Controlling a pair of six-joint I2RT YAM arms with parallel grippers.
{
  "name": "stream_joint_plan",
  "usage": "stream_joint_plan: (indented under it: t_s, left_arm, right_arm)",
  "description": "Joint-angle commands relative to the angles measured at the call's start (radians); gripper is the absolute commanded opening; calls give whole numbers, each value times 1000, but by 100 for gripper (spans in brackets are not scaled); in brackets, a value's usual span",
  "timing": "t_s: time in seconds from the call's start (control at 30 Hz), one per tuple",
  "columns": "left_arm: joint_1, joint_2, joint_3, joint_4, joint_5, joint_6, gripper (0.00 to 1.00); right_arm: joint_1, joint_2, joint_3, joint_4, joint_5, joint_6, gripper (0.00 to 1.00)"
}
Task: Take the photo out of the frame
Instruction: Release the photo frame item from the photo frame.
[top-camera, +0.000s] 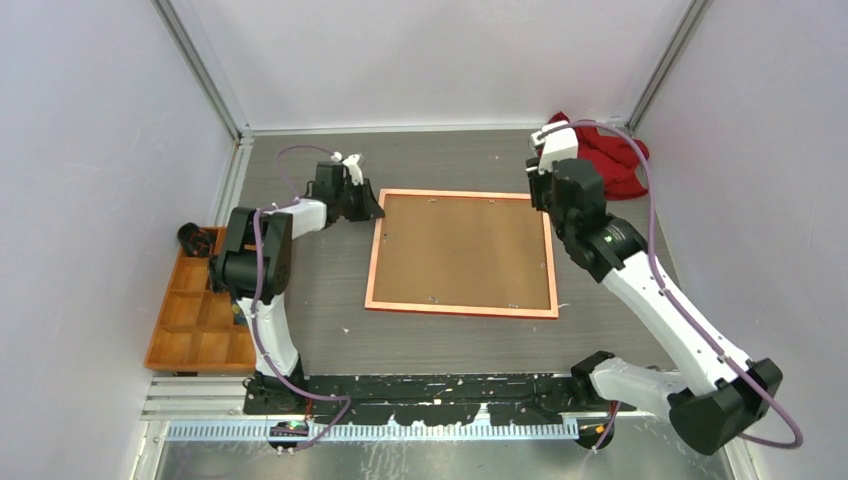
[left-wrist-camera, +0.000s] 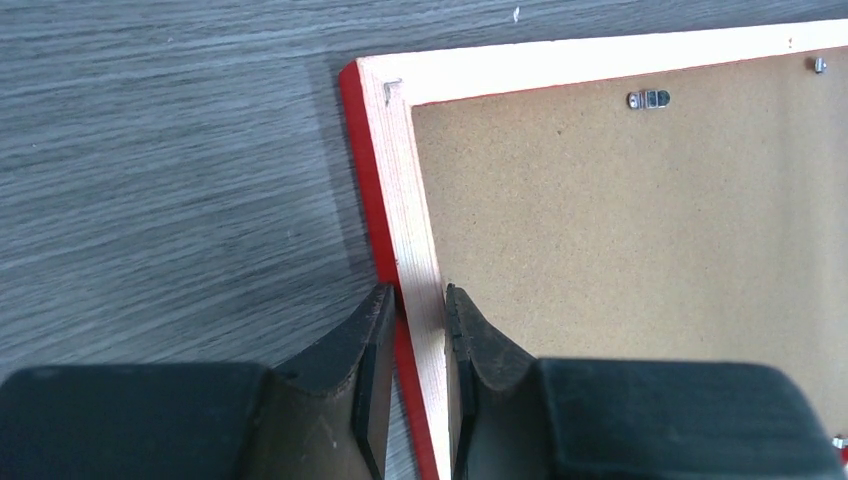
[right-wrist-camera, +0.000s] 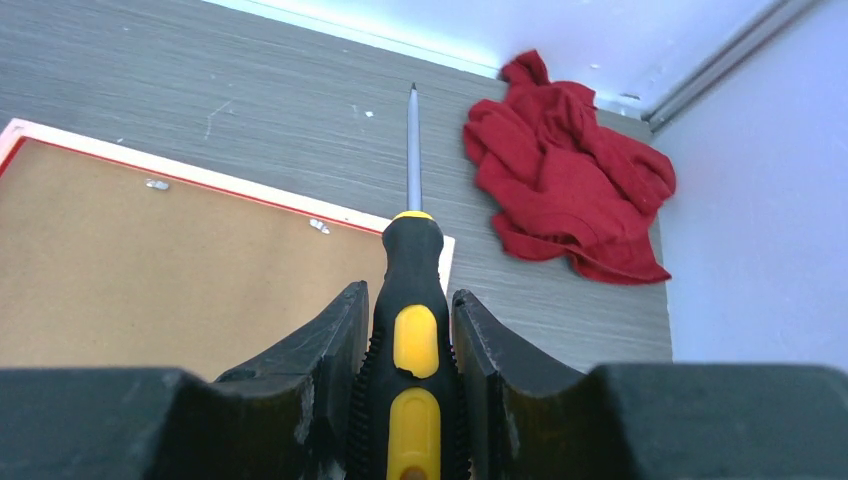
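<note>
1. The frame (top-camera: 460, 309): lies flat and face down mid-table, pale back rim upward, red outer edge showing along its side.
2. Backing board (top-camera: 460, 250): plain brown, seated inside the rim and covering the whole opening.
3. The photo: not visible. I judge it sits beneath the board, so nothing of it can be reached yet.
4. Metal tabs (left-wrist-camera: 649, 99): small clips on the board just inside the rim. Two show along the far rail in the right wrist view, one of them (right-wrist-camera: 319, 226) just left of the tool shaft.
5. Left gripper (left-wrist-camera: 420, 295): jaws pinched on the frame's left rail, short of the far-left corner, one finger on the red outer edge and the other on the inner side.
6. Right gripper (right-wrist-camera: 410, 300): jaws clamped on the black-and-yellow handle of a screwdriver (right-wrist-camera: 413, 250).
7. Deciding relation: the screwdriver's long axis points away from me toward the back wall, crossing the far rail near the far-right corner. Its tip is beyond the rim, over bare table. The nearest tab lies back toward the jaws and to the left, so I judge the tip must draw back and drop. The right arm is nearer.
8. Red cloth (right-wrist-camera: 565, 180): bunched in the far-right corner, apart from the frame.
</note>
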Motion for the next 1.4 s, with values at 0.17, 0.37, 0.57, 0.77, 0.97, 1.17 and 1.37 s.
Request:
stream_joint_plan:
  t_s: [0.17, 0.37, 0.57, 0.77, 0.97, 1.17, 1.37]
  left_arm:
    - [177, 62, 10, -119, 110, -153, 1]
    - [208, -60, -42, 3, 206, -168, 5]
    - [207, -161, -15, -14, 282, -137, 28]
    - [207, -201, 30, -63, 369, -31, 35]
    - [136, -299, 25, -197, 428, 248, 44]
    - [-48, -473, -97, -358, 336, 638, 56]
    - [-224, -571, -177, -478, 215, 908, 64]
  right_arm:
    - [-74, -94, -143, 37, -95, 64, 1]
    - [-116, -88, -185, 83, -149, 89, 1]
    - [-150, -105, -253, 141, -204, 111, 1]
    - [-182, -127, -319, 191, -265, 99, 0]
    - [-203, -128, -342, 203, -285, 84, 0]
    - [-223, -144, -366, 207, -346, 78, 1]
    - [-247, -150, -367, 198, -379, 81, 0]
